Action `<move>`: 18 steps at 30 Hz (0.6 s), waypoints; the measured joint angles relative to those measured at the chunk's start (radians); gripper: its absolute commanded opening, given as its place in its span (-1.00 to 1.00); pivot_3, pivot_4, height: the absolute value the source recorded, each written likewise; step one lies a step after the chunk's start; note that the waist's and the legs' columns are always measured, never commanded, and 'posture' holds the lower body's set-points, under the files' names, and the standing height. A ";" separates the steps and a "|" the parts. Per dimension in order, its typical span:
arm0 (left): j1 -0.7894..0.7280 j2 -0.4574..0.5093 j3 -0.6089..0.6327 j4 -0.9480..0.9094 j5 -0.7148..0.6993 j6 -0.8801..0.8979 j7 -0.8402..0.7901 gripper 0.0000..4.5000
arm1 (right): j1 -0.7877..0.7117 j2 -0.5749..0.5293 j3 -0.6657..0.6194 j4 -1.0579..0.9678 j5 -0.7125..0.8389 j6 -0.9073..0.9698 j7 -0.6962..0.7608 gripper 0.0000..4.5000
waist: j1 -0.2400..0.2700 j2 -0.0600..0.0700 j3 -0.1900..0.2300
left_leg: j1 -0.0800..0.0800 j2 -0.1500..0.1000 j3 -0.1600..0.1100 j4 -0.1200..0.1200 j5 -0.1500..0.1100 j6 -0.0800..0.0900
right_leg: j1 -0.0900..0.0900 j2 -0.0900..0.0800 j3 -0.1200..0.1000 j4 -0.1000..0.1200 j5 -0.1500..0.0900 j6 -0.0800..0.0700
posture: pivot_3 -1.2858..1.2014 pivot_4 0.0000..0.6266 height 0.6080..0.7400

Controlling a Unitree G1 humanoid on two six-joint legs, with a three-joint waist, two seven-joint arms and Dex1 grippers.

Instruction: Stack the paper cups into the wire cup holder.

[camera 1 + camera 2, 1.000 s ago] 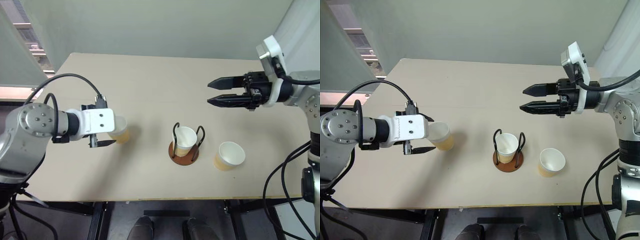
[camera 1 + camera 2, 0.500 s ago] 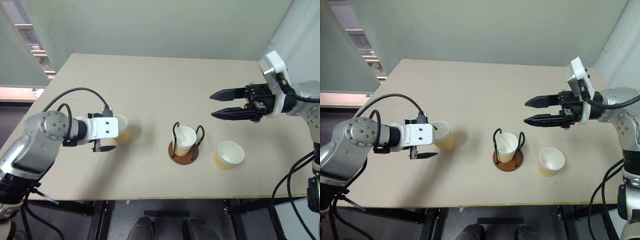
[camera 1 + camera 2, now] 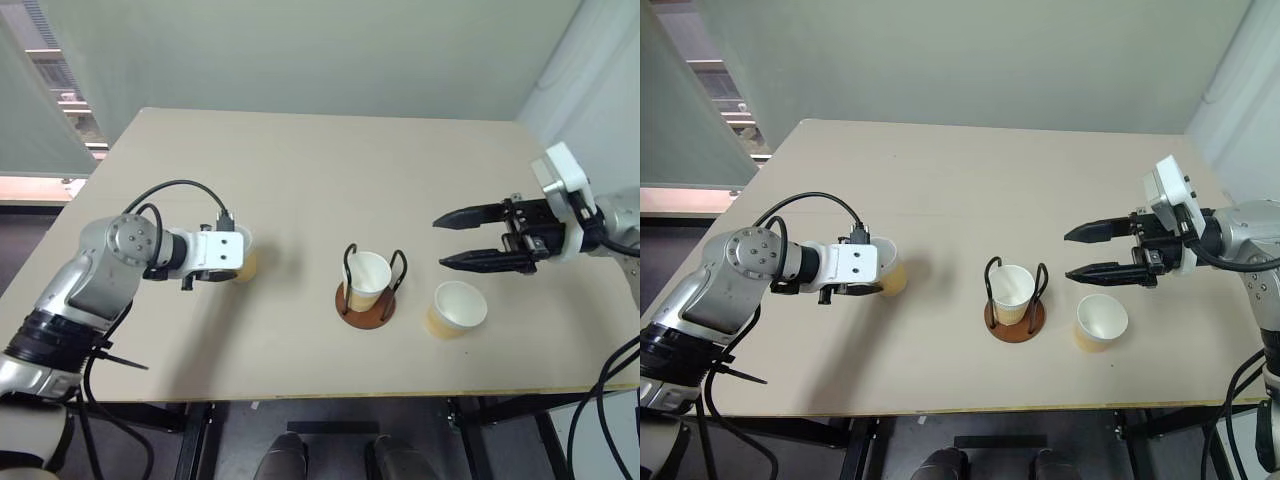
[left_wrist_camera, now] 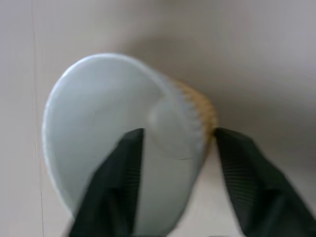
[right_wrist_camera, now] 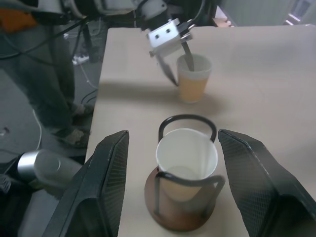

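One paper cup [image 3: 368,275] stands upright inside the wire cup holder [image 3: 365,312] at the table's middle. A second paper cup [image 3: 458,308] stands just right of the holder. The third paper cup [image 3: 892,278] is at the left, leaning a little. My left gripper [image 4: 177,140] straddles its wall, one finger [image 4: 123,168] inside the cup and the other finger [image 4: 237,168] against the outside, with a gap still showing on the inner side. My right gripper [image 3: 440,241] hangs open above the table, pointing left, over the right-hand cup and right of the holder.
The beige table [image 3: 300,170] runs back to a grey wall; its front edge lies close below the holder and cups. A black cable [image 3: 185,187] loops over my left wrist.
My left gripper has pushed forward over the left cup's rim and its fingers have narrowed around the wall. My right gripper has sunk and drawn back to the right, still open.
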 measured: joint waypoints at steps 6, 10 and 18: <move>-0.025 -0.011 0.037 -0.037 -0.116 0.071 -0.101 -0.99 | 0.018 -0.040 0.000 0.010 0.000 -0.041 0.039 0.33 | 0.000 0.000 0.000 | 0.000 0.000 0.000 0.000 0.000 0.000 | 0.000 0.000 0.000 0.000 0.000 0.000 | 0.03 -0.52 1.00; -0.039 0.001 0.089 -0.111 -0.207 0.136 -0.165 -0.99 | 0.025 -0.053 -0.001 0.029 0.000 -0.053 0.057 0.33 | 0.000 0.000 0.000 | 0.000 0.000 0.000 0.000 0.001 0.000 | 0.001 0.000 0.000 0.000 0.000 0.001 | 0.03 -0.52 1.00; -0.187 -0.034 0.134 -0.180 -0.400 0.336 -0.231 -0.99 | 0.053 -0.148 -0.013 0.058 0.005 -0.051 0.145 0.33 | 0.009 0.000 0.000 | 0.000 0.000 0.000 0.002 0.002 0.001 | 0.003 0.000 0.000 -0.001 0.001 0.002 | 0.03 -0.52 1.00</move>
